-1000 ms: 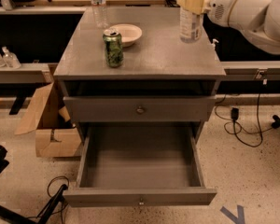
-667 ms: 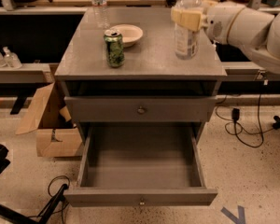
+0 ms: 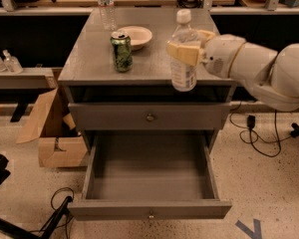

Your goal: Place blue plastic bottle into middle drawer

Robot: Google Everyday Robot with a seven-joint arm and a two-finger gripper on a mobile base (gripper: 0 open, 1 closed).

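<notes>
The blue plastic bottle has a white cap and a pale label. My gripper is shut on its upper body and holds it upright in the air over the front right of the cabinet top. The white arm reaches in from the right. The middle drawer is the lowest one, pulled wide open and empty, with a small knob on its front. It lies below and a little nearer than the bottle.
A green can and a pale bowl stand on the cabinet top, with a slim clear bottle at the back. A closed knobbed drawer sits above the open one. A cardboard box stands left of the cabinet.
My gripper has carried the bottle from the back right of the cabinet top forward and to the left, toward the front edge. The drawer and other objects have not moved.
</notes>
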